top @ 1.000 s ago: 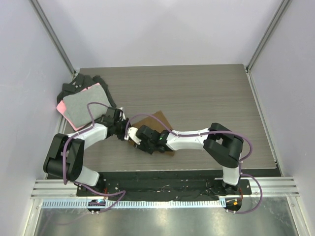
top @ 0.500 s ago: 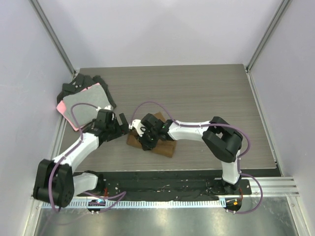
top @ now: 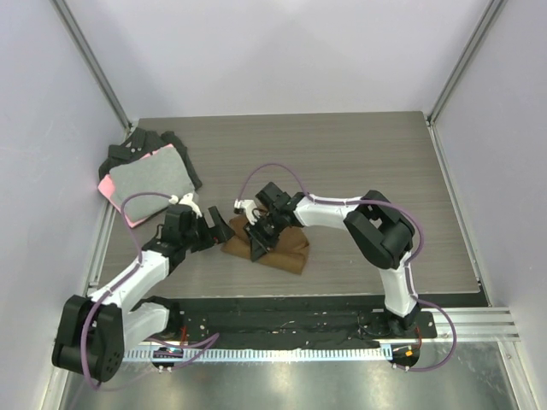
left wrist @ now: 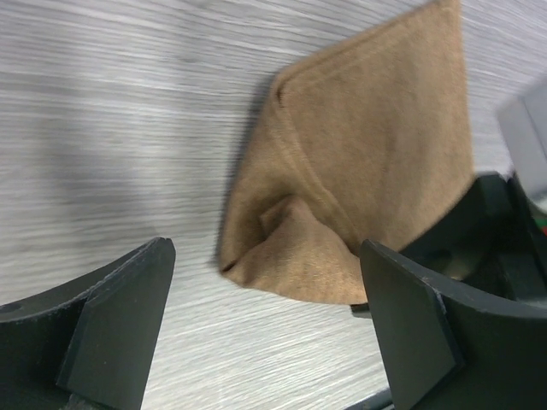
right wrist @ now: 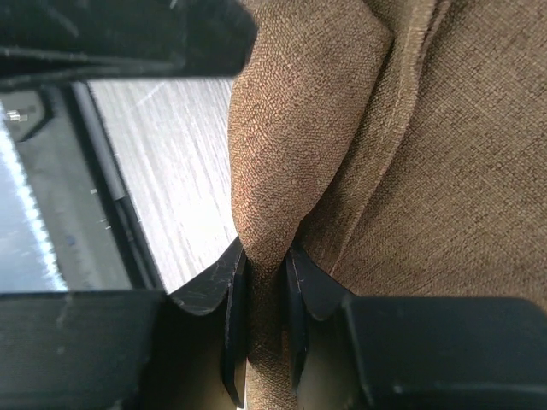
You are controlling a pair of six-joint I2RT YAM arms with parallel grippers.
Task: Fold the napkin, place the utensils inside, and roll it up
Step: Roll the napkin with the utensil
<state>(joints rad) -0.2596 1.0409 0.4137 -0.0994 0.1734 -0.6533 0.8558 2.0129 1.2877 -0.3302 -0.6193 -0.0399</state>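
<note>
- Pale lilac walls (top: 282,51) enclose a grey wood-grain table (top: 359,162) on three sides.
- Napkin (top: 286,254): brown fabric, folded and bunched into a rumpled wedge. It lies on the table around the middle of its width, closer to the near edge than to the far one.
- Right gripper (right wrist: 265,256): set at the napkin's left part. Its black fingers (right wrist: 235,290) stand narrow, pinching a raised ridge of the brown cloth between them.
- Left gripper (top: 215,229): just beside the napkin's left end, low over the table. Its fingers (left wrist: 410,316) are spread wide, holding nothing, and the napkin's folded corner shows between them.
- Grey cloth with a pink edge (top: 149,179): at the table's left edge, towards the far-left corner, well apart from the napkin.
- Black cloths (top: 128,149): a heap under and behind the grey cloth.
</note>
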